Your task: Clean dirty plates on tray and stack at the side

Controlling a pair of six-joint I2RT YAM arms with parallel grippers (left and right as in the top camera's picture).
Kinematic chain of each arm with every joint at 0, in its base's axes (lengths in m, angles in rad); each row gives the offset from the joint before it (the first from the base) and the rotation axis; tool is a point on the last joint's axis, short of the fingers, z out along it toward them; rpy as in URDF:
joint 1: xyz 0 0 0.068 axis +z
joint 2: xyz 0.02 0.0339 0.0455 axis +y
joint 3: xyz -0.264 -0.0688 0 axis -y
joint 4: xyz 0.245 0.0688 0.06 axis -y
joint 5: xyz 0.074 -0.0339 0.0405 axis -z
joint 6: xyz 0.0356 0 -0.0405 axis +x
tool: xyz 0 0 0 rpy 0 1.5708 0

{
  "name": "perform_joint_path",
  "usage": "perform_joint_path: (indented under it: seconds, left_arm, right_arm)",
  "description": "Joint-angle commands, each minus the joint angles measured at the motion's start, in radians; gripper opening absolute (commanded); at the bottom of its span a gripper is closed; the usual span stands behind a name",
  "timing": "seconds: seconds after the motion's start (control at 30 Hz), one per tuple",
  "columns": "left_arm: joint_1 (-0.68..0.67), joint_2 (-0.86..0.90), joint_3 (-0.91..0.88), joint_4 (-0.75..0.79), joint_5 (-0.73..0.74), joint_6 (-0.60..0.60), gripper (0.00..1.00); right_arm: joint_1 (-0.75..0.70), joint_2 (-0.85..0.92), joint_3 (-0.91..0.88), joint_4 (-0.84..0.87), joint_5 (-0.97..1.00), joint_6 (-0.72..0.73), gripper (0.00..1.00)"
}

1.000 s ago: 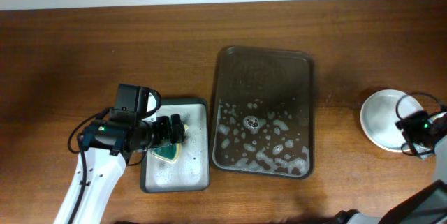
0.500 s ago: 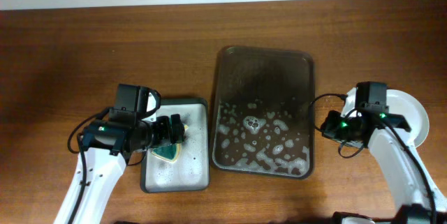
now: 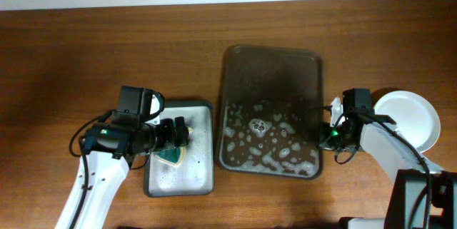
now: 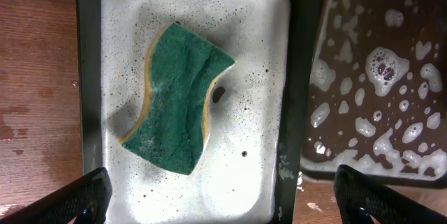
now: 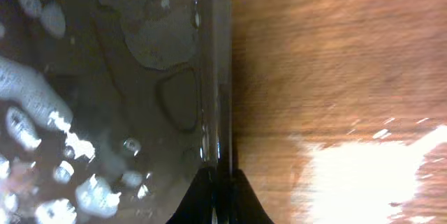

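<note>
The dark brown tray (image 3: 270,79) lies mid-table, wet, with soap suds on its near half and no plates on it. It also shows in the left wrist view (image 4: 370,112) and the right wrist view (image 5: 105,77). White plates (image 3: 410,118) sit at the right of the table; I cannot tell how many are stacked. My right gripper (image 3: 326,138) is at the tray's right rim, and its fingers (image 5: 216,199) are shut on that rim. My left gripper (image 3: 182,135) is open and empty (image 4: 223,195) above the grey tray.
The smaller grey tray (image 3: 203,179) stands left of the brown tray, foamy inside (image 4: 237,182). A green-yellow sponge (image 3: 171,156) lies in it, curled (image 4: 178,98). Bare wooden table (image 3: 107,51) surrounds both trays.
My right arm has swung left from the plates to the brown tray's right rim and closed on it. The left arm and sponge have not moved.
</note>
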Motion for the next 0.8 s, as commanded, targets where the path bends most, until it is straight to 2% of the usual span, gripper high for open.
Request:
perform_joint_path:
  seconds: [0.0, 0.1, 0.13, 0.17, 0.3, 0.43, 0.47, 0.5, 0.53, 0.57, 0.63, 0.77]
  left_arm:
    - [0.006, -0.015, 0.005, 0.001, 0.007, 0.002, 1.0]
    - [0.006, -0.015, 0.005, 0.001, 0.007, 0.002, 1.0]
    - [0.006, -0.015, 0.005, 0.001, 0.007, 0.002, 1.0]
    - [0.006, -0.015, 0.005, 0.001, 0.007, 0.002, 1.0]
    - [0.006, -0.015, 0.005, 0.001, 0.007, 0.002, 1.0]
    - [0.006, -0.015, 0.005, 0.001, 0.007, 0.002, 1.0]
    - [0.006, -0.015, 0.005, 0.001, 0.007, 0.002, 1.0]
    - [0.006, -0.015, 0.005, 0.001, 0.007, 0.002, 1.0]
    - [0.006, -0.015, 0.005, 0.001, 0.007, 0.002, 1.0]
    - [0.006, -0.015, 0.005, 0.001, 0.007, 0.002, 0.99]
    - [0.006, -0.015, 0.005, 0.001, 0.007, 0.002, 0.99]
    - [0.006, -0.015, 0.005, 0.001, 0.007, 0.002, 1.0]
  right_arm:
    - [-0.009, 0.031, -0.012, 0.044, 0.273, -0.026, 0.04]
    - [-0.009, 0.031, -0.012, 0.058, 0.29, -0.028, 0.04]
    - [-0.009, 0.031, -0.011, 0.058, 0.289, -0.027, 0.09]
    - [-0.009, 0.027, -0.008, 0.051, 0.29, -0.027, 0.37]
    - [-0.009, -0.064, 0.059, -0.054, 0.216, -0.028, 0.48]
    - [-0.008, -0.289, 0.179, -0.241, -0.026, -0.032, 0.61]
    - [-0.008, -0.341, 0.198, -0.267, -0.095, -0.07, 0.66]
    - [-0.008, -0.401, 0.212, -0.287, -0.162, -0.1, 0.75]
    - [-0.008, -0.473, 0.226, -0.304, -0.226, -0.106, 0.9]
    - [-0.008, -0.547, 0.237, -0.311, -0.286, -0.105, 0.99]
    - [-0.009, -0.68, 0.24, -0.312, -0.382, -0.101, 0.99]
    - [-0.009, -0.879, 0.24, -0.311, -0.346, -0.106, 0.98]
